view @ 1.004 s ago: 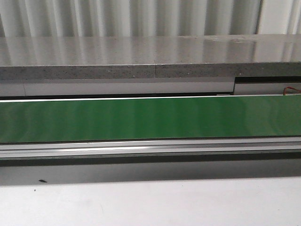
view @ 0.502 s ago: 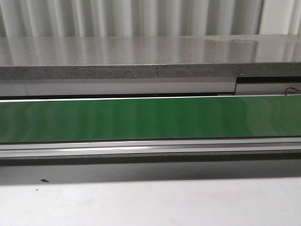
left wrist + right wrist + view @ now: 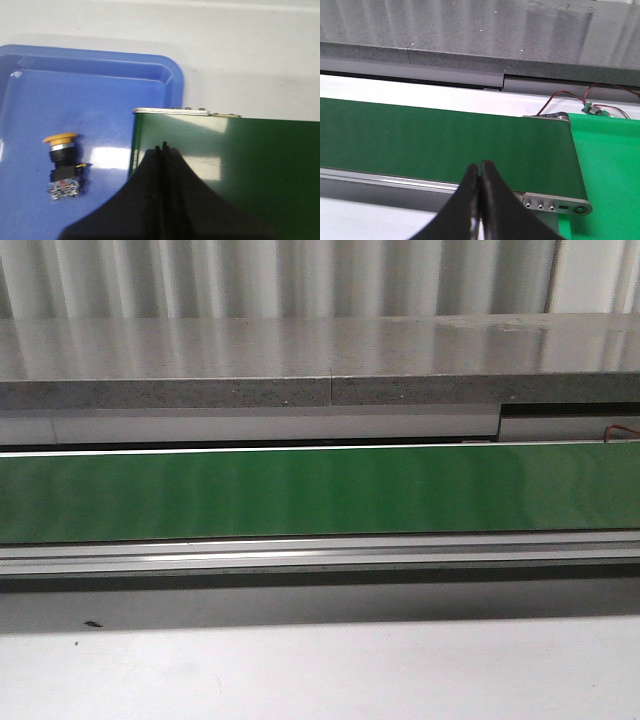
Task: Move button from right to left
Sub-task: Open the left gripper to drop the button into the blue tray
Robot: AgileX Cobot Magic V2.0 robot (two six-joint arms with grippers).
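One button (image 3: pixel 63 167) lying in blue tray (image 3: pixel 150 75), beside left gripper (image 3: pixel 161 150), pressed together, empty.

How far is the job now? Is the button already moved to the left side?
It looks done. The button lies on its side in the blue tray, beside the end of the green belt, seen from the left wrist. Nothing is in hand: the left gripper and right gripper both have their fingers closed on nothing. The belt holds no other button, so nothing seems left.
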